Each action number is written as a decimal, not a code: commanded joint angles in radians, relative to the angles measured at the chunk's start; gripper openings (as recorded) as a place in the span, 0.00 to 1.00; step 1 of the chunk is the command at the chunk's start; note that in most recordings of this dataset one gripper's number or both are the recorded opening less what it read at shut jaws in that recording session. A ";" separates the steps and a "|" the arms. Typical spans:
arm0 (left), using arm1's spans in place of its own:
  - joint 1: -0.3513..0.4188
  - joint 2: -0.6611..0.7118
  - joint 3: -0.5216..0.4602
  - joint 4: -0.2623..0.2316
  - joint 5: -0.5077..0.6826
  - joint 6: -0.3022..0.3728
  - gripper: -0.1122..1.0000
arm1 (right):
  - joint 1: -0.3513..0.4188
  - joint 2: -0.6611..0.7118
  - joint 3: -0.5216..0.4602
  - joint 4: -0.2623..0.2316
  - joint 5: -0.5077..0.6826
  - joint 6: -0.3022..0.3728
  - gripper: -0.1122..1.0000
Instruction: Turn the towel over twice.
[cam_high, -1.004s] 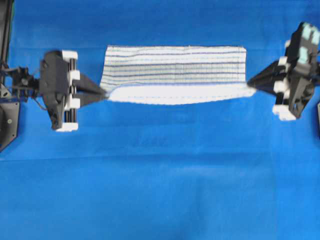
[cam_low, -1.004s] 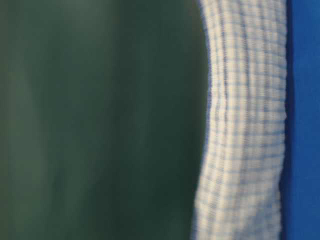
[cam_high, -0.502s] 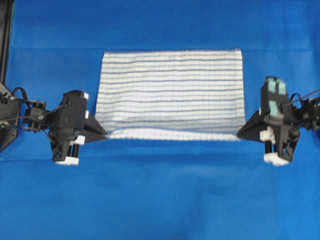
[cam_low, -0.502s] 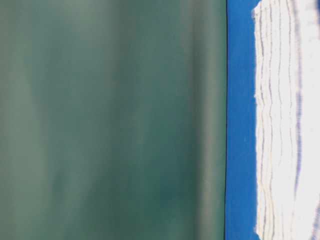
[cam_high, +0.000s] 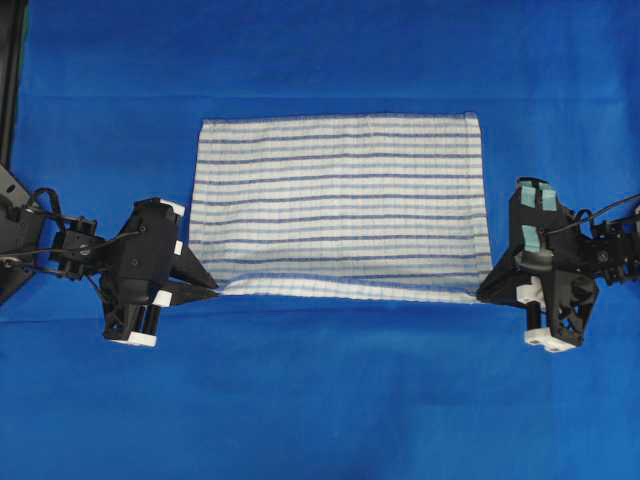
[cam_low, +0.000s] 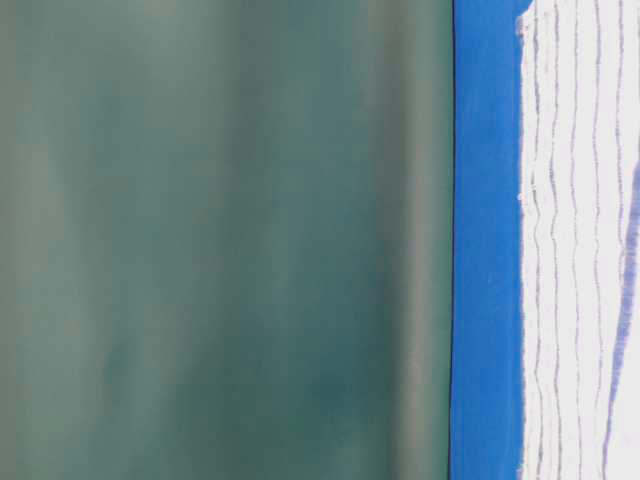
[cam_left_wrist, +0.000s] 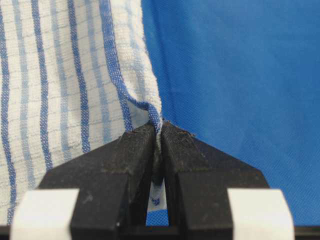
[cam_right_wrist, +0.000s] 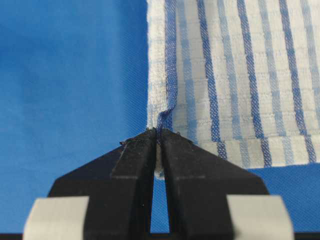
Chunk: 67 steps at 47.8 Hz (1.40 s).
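The white towel (cam_high: 340, 200) with thin blue stripes lies spread almost flat in the middle of the blue table cover, its near edge slightly raised. My left gripper (cam_high: 214, 290) is shut on the towel's near left corner (cam_left_wrist: 150, 112), the cloth pinched between its black fingers (cam_left_wrist: 135, 150). My right gripper (cam_high: 481, 297) is shut on the near right corner (cam_right_wrist: 162, 120). In the table-level view the towel (cam_low: 580, 250) lies low against the table.
The blue table covering (cam_high: 320, 400) stretches wide on every side of the towel. Dark arm mounts stand at the left edge (cam_high: 12, 230). A plain green wall (cam_low: 220, 240) stands behind the table.
Both grippers have drawn the near edge toward the table's front and lowered it; the towel went from a narrow folded band to spread nearly flat.
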 joint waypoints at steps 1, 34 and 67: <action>0.002 -0.006 -0.018 -0.002 -0.002 0.000 0.16 | 0.006 0.003 -0.025 0.003 0.003 0.003 0.16; 0.167 -0.265 -0.038 0.000 0.179 0.089 0.82 | -0.115 -0.109 -0.087 -0.140 0.066 -0.009 0.66; 0.419 -0.293 -0.035 0.000 0.155 0.133 0.82 | -0.522 -0.155 -0.075 -0.270 0.031 -0.009 0.66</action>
